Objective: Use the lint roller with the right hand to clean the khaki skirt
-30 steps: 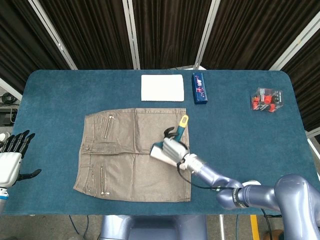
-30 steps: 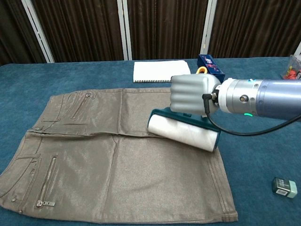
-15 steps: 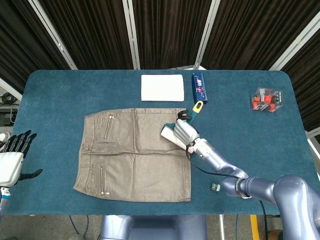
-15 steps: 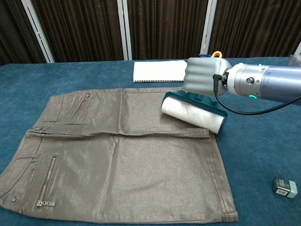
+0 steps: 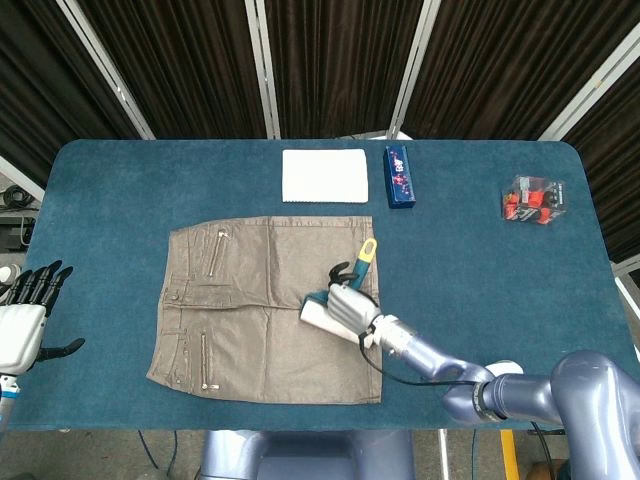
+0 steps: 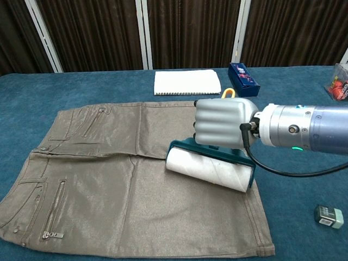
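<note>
While the right hand (image 6: 225, 124) grips the lint roller (image 6: 209, 167) fist-down, roller pressed on the khaki skirt (image 6: 109, 179) near its right edge, forearm level, left hand (image 5: 22, 325) spread empty at table (image 5: 480, 260) edge.

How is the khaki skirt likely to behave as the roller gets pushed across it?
The khaki skirt lies flat with soft creases, so it is probably floppy and light. It could bunch or slide on the table under the lint roller, since only the right hand bears on it; the left hand hangs off to the side.
</note>
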`<state>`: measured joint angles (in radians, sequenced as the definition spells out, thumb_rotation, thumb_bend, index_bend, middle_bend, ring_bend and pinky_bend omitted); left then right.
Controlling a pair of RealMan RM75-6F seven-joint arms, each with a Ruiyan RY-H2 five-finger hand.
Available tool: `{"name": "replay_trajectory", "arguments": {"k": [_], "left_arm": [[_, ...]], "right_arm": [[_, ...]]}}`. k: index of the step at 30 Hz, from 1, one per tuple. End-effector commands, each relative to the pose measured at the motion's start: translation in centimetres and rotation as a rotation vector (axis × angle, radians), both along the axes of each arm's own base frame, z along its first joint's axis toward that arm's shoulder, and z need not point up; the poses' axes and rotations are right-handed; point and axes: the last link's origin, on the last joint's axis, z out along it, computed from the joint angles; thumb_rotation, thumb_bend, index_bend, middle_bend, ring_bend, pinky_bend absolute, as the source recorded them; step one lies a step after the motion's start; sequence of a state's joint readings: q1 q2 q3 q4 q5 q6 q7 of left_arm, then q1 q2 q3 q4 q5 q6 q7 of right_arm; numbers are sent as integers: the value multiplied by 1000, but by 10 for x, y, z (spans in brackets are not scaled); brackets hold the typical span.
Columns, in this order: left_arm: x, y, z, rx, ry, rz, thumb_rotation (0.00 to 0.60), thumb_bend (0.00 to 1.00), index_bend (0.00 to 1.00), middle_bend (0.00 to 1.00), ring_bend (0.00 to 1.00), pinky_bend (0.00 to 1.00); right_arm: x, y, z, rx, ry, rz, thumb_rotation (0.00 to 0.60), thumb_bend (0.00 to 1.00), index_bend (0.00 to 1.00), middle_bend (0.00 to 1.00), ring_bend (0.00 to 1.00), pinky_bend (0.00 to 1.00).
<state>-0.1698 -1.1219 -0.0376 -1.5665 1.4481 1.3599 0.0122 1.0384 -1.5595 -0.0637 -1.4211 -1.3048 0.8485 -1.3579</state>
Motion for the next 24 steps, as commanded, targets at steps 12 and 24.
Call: {"name": "replay_trajectory", "arguments": {"k": [12, 24], "left_arm": [[-1, 0, -1, -4, 5, 2, 600, 0, 0, 0, 0, 0], [-1, 0, -2, -5, 8, 6, 600, 0, 0, 0, 0, 0]], "right_arm": [[-3, 45, -4, 82, 37, 126, 600, 627, 580, 621, 544, 393], [-5, 45, -8, 79, 31, 156, 600, 627, 580, 620, 551, 394]]}}
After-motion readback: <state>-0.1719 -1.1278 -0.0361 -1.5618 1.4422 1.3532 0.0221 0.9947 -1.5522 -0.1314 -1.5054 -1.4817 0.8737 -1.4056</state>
